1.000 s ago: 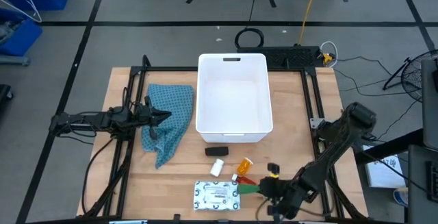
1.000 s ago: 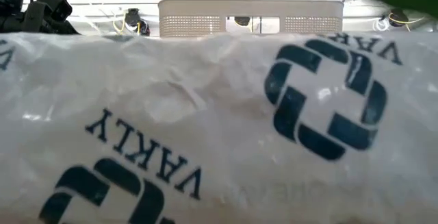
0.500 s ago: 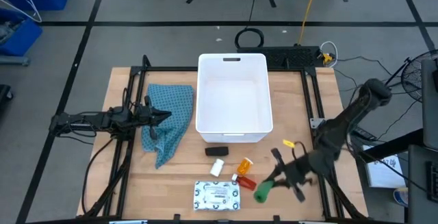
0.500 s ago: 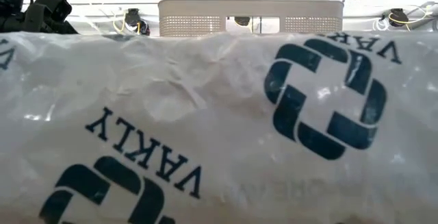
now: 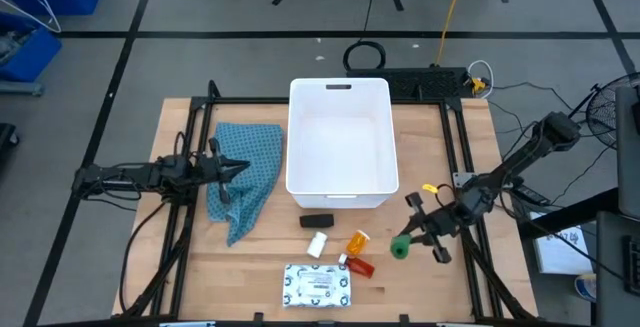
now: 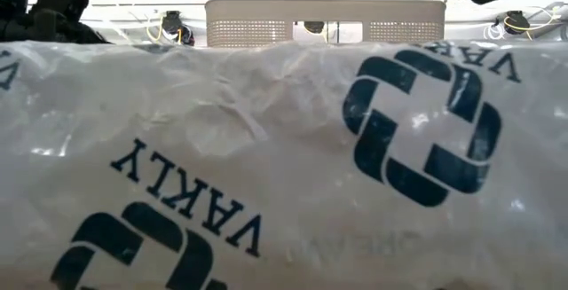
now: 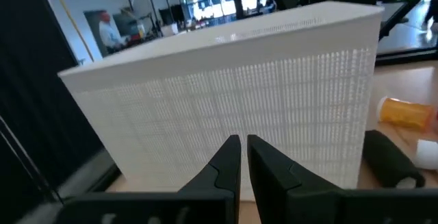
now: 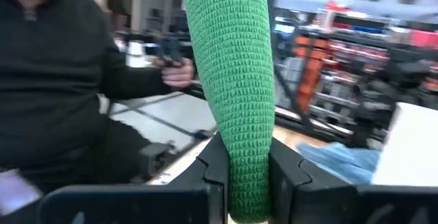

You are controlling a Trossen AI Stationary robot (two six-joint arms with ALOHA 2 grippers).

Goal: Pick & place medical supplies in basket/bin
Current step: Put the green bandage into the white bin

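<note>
The white bin (image 5: 340,137) stands at the table's far middle, and its ribbed wall fills the left wrist view (image 7: 226,94). Near it lie a black block (image 5: 316,221), a small white bottle (image 5: 317,244), an orange pill bottle (image 5: 357,241), a red tube (image 5: 359,265) and the flat white packet (image 5: 318,285), which fills the low view (image 6: 266,166). My right gripper (image 5: 413,233) is right of these items, shut on the green oblong piece (image 5: 400,248). My left gripper (image 5: 240,170) is shut over the blue cloth (image 5: 245,172). My right gripper pinches the green oblong piece between its two fingers (image 8: 212,166), near one end (image 8: 243,176). The rest of the piece runs out past the fingertips (image 8: 229,46). It is lifted clear of the table.
A black frame runs round the table (image 5: 455,137). A person in a dark top (image 8: 61,80) shows beyond the table in the right wrist view. Bare wood lies right of the bin (image 5: 430,157) and at the near left (image 5: 220,277).
My right gripper has risen from the near edge beside the packet and moved toward the far and right edges, carrying the green piece up off the table. The arm has swung back with it. The other items have stayed in place.
</note>
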